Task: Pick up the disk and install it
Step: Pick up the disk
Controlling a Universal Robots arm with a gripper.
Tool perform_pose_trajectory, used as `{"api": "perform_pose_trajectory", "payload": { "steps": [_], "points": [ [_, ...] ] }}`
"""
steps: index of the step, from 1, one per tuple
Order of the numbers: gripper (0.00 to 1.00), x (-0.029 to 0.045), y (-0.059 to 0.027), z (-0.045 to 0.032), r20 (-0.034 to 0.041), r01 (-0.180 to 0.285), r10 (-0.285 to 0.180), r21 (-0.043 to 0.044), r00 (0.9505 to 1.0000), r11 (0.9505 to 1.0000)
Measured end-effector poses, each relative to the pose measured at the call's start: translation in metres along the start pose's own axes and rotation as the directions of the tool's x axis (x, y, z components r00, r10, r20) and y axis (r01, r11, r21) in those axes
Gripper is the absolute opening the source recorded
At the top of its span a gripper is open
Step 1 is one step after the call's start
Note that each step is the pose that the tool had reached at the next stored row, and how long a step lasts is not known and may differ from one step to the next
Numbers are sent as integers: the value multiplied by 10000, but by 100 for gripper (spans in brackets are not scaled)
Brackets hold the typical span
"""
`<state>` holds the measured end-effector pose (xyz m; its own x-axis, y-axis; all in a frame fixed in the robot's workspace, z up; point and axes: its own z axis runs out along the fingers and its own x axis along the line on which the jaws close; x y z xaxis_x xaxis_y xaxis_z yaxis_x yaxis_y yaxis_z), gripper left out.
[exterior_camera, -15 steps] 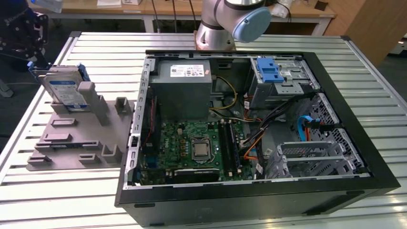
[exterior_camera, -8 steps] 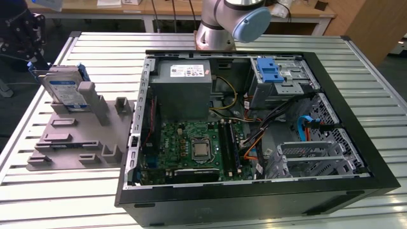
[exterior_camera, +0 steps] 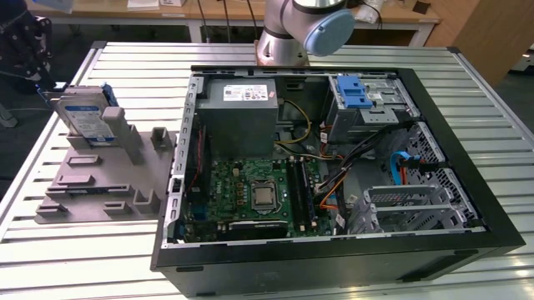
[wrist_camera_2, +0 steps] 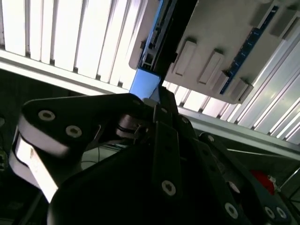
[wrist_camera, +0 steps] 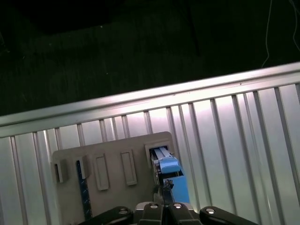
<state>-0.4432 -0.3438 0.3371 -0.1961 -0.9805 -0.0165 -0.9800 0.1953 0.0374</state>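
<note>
- In the exterior view, the disk (exterior_camera: 86, 117) stood on edge in a grey holder (exterior_camera: 92, 181). The holder lay on the slatted metal table (exterior_camera: 50, 250), beside the open computer case (exterior_camera: 334, 175). The arm's base (exterior_camera: 292, 31) rose behind the case.
- In the second wrist view, the gripper (wrist_camera_2: 152, 107) showed as dark linkage. Its tip sat right at the blue-railed edge of the disk (wrist_camera_2: 146, 85). The grey holder (wrist_camera_2: 225, 42) spread out beyond the tip, with the table's slats behind it. Whether the gripper was apart, shut or clamped on the disk could not be told.
- In the first wrist view, the gripper (wrist_camera: 163, 194) pointed straight at the disk (wrist_camera: 167, 165). The disk stood just ahead of the tip in the end slot of the holder (wrist_camera: 112, 164). The table's slats (wrist_camera: 234, 131) ran past on both sides. Contact with the disk could not be judged.
</note>
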Motion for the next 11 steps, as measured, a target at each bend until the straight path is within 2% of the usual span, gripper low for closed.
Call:
{"api": "perform_pose_trajectory", "payload": {
  "steps": [5, 6, 7, 9, 10, 11],
  "points": [
    [11, -43, 24, 2, 0, 0, 0, 13, 10000, 10000],
    [17, -44, 33, 3, 1, 7, -7, 17, 10000, 10000],
    [17, -43, 39, 3, -1, 41, -41, 17, 10000, 10000],
    [29, -43, 40, 3, -7, 218, -218, 14, 9998, 9998],
    [29, -43, 41, 2, -11, 320, -320, 11, 9995, 9995],
    [35, -43, 42, 3, -15, 417, -417, 9, 9991, 9991]
  ]
}}
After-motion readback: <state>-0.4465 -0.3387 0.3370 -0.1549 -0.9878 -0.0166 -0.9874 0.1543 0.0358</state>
